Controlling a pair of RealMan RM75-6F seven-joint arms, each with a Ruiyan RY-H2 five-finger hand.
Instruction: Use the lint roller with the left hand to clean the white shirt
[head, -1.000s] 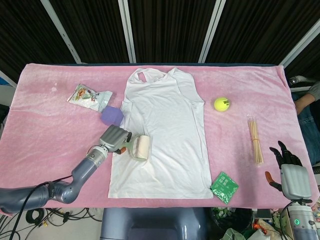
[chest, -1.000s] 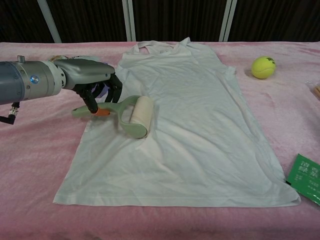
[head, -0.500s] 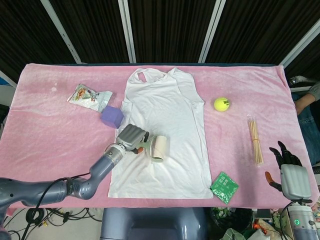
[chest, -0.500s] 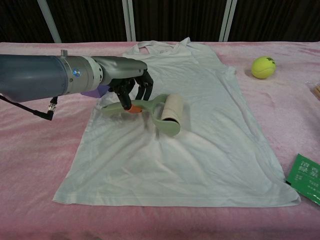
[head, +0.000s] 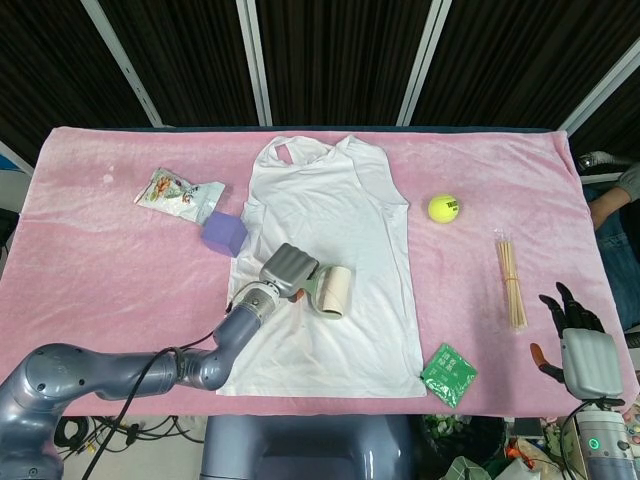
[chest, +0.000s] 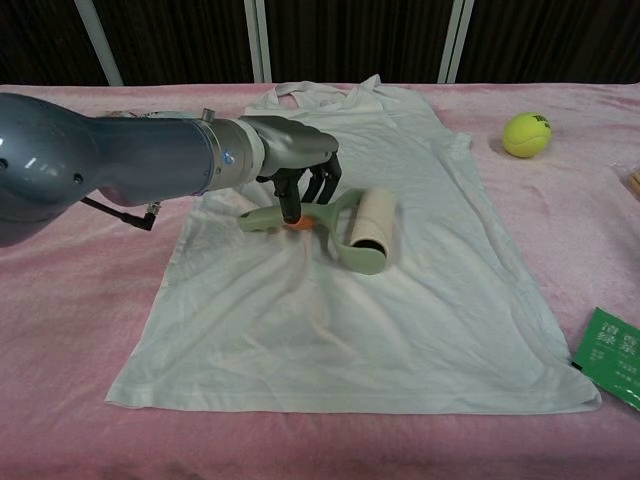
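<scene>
The white shirt (head: 335, 220) (chest: 400, 200) lies flat along the middle of the pink table. My left hand (head: 290, 269) (chest: 300, 160) grips the pale green handle of the lint roller (head: 332, 291) (chest: 365, 231). The roller's cream drum lies on the shirt's middle, just right of that hand. My right hand (head: 575, 335) stays at the table's near right edge, off the shirt, its fingers apart and holding nothing; the chest view does not show it.
A purple cube (head: 224, 233) and a snack packet (head: 178, 193) lie left of the shirt. To the right are a tennis ball (head: 443, 208) (chest: 526, 134), a bundle of wooden sticks (head: 510, 280) and a green sachet (head: 448, 375) (chest: 612, 354).
My left hand has carried the lint roller rightward from the shirt's left edge to its middle, wrinkling the fabric a little. The right hand has not moved.
</scene>
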